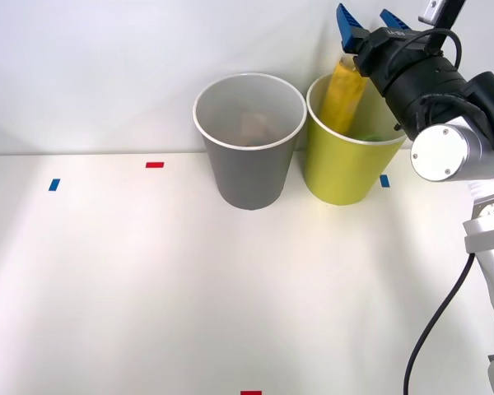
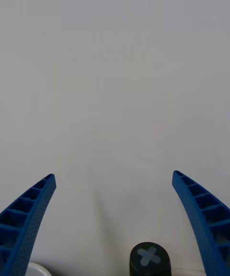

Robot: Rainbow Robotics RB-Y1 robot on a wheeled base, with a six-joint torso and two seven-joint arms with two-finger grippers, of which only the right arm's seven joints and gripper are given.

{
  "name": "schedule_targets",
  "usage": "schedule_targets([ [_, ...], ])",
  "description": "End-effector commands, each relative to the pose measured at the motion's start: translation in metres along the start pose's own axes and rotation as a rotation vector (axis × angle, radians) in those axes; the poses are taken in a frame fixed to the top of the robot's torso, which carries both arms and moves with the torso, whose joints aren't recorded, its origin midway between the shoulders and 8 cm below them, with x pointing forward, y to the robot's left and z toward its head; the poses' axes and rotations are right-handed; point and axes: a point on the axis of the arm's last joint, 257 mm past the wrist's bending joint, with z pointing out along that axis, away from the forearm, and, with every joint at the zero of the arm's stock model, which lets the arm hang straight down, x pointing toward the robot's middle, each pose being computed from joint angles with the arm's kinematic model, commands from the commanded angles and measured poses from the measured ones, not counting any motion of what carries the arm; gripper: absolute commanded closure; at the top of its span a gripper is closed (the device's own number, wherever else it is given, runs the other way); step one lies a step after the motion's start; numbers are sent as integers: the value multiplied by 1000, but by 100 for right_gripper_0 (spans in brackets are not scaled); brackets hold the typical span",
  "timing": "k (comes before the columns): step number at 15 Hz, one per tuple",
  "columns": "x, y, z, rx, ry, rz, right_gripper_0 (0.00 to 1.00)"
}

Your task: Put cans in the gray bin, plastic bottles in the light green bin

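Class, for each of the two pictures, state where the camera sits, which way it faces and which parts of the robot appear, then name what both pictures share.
Front view: above the arms, facing forward and down at the table, gray bin and light green bin; the right arm shows.
Right wrist view: on the right wrist, facing a plain white surface; two spread blue fingers show.
Shared: the right gripper and the yellow bottle, black cap toward the wrist.

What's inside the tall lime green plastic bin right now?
A small yellow plastic bottle leans tilted inside the lime green bin, its upper part above the rim. Something green lies beside it; the bin's wall hides its bottom.
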Motion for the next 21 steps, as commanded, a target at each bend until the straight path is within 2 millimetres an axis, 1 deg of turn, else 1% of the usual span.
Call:
schedule_targets([
  [1,-5,10,-13,-42,-28,5,0],
  [2,-8,12,-24,-52,-33,-5,0],
  [5,-12,28,-68,-98,-32,-25,0],
  [6,-11,34,-88,-111,-23,-31,0],
  [7,-11,38,-99,-119,-20,-33,0],
  [8,-9,39,-118,-122,-16,-51,0],
  [9,-11,39,-133,-120,-25,-63,0],
  [11,-8,41,-167,-116,-18,-67,0],
  [12,-6,38,-185,-100,-21,-55,0],
  [13,-6,36,-198,-86,-29,-47,0],
  [14,-2,32,-213,-63,-26,-37,0],
  [16,10,17,-240,-4,-13,-20,0],
  [18,23,7,-261,50,1,-1,0],
  [19,31,4,-269,76,9,14,0],
  [21,51,5,-290,128,26,73,0],
])
